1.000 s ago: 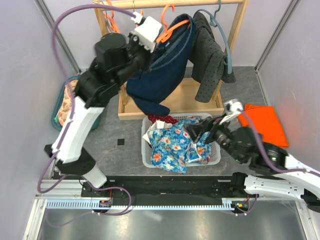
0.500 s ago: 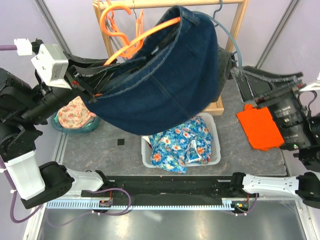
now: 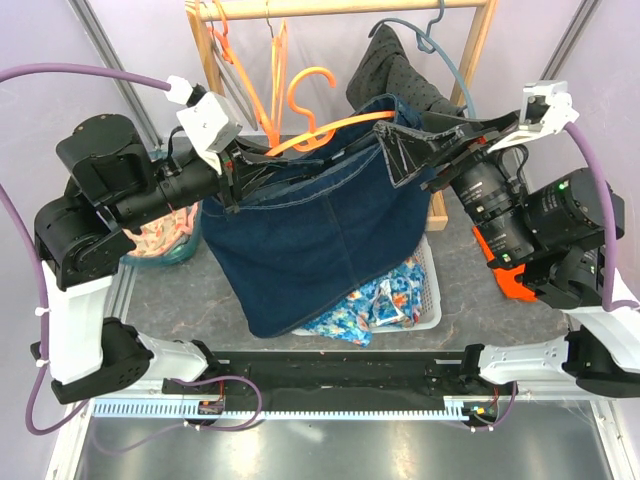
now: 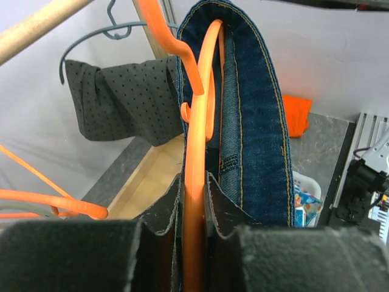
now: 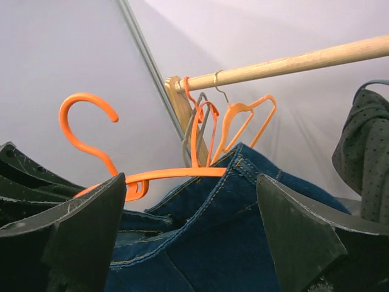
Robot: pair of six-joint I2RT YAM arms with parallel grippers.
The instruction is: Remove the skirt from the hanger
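Observation:
A dark blue denim skirt (image 3: pixel 320 235) hangs on an orange hanger (image 3: pixel 335 128), held in the air in front of the rack. My left gripper (image 3: pixel 245 168) is shut on the hanger's left arm; in the left wrist view the orange hanger (image 4: pixel 196 182) runs straight between the fingers of my left gripper (image 4: pixel 194 210), with the skirt's waistband (image 4: pixel 258 115) draped over it beyond. My right gripper (image 3: pixel 425 150) stands wide open at the skirt's right end. In the right wrist view the skirt's waistband (image 5: pixel 243 194) and the hanger (image 5: pixel 176 174) lie between the spread fingers of that gripper (image 5: pixel 191 210), untouched.
The wooden rack rod (image 3: pixel 340 8) carries spare orange hangers (image 3: pixel 270 70) and a grey dotted garment (image 3: pixel 385 60) on a grey hanger. Below the skirt sits a white basket (image 3: pixel 432 300) of floral clothes. An orange cloth (image 3: pixel 500 268) lies right, a teal basket (image 3: pixel 160 240) left.
The left arm moved the hanger with the skirt farther from the rack and now holds it nearer. The right arm rose from the basket to the skirt's right end.

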